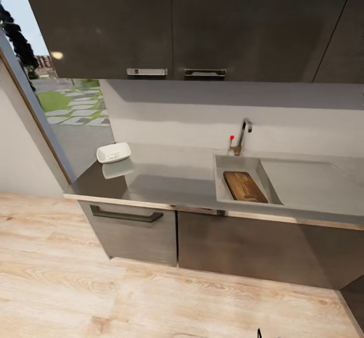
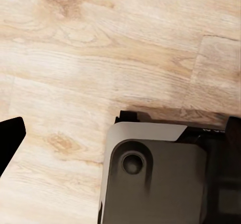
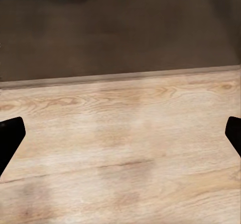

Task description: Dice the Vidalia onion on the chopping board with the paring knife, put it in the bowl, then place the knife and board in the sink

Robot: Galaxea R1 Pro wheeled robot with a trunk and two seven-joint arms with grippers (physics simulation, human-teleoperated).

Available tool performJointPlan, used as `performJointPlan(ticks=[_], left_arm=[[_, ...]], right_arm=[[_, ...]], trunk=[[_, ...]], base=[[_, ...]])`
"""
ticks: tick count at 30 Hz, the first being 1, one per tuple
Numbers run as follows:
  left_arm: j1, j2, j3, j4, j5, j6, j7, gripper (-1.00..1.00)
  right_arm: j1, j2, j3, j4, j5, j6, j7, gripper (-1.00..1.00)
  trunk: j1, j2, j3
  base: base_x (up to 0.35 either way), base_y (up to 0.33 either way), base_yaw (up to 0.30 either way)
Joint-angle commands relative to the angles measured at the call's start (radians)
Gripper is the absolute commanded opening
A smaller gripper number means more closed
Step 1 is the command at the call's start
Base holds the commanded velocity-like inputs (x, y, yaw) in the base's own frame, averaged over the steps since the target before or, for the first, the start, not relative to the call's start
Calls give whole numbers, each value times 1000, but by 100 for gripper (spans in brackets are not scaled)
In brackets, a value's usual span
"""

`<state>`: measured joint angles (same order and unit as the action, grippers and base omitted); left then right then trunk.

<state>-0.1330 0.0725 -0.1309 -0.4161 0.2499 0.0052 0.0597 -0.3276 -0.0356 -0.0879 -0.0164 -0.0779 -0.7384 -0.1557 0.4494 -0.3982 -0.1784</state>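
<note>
**Op A:** Where am I? From the head cam I've got the whole kitchen run ahead: dark wall cabinets (image 1: 192,25) up top, the counter (image 1: 172,184) below, wood floor (image 1: 76,287) btwn me and it. I'm well back from it all.

**Op B:** Task items?

**Op A:** The sink (image 1: 237,165) sits right of centre, tap (image 1: 242,136) behind it. The chopping board (image 1: 245,187) lies inside the basin already. The bowl (image 1: 113,152) is at the counter's far left end, near the window, w/ small pale bits in it, too small to call. Can't make out the paring knife or any whole onion; the near basin wall hides part of the floor of it.

**Op B:** Hands?

**Op A:** Right hand (image 3: 120,133) points at floor and cabinet base, fingertips spread wide to both edges of its cam, nothing btwn them, so open and empty. Left hand (image 2: 120,138): one tip shows, the other side is blocked by the robot's base (image 2: 155,179), so can't tell its state.

**Op B:** Plan?

**Op A:** My read: most looks done, knife unconfirmed. I'd roll closer, square to the sink, tilt the head cam down into the basin and check before raising either arm.
</note>
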Motion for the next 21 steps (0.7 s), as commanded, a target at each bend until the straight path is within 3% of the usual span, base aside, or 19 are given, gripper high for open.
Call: performJointPlan(ticks=[1, 21], left_arm=[[0, 1, -8, -1, 9, 1, 6, 100], [0, 1, -8, -1, 9, 1, 6, 100]], right_arm=[[-1, 0, -7, 1, 0, -4, 4, 100], [-1, 0, -7, 1, 0, -4, 4, 100]], trunk=[[1, -2, 0], [1, -2, 32]], base=[[0, 0, 0], [0, 0, -8]])
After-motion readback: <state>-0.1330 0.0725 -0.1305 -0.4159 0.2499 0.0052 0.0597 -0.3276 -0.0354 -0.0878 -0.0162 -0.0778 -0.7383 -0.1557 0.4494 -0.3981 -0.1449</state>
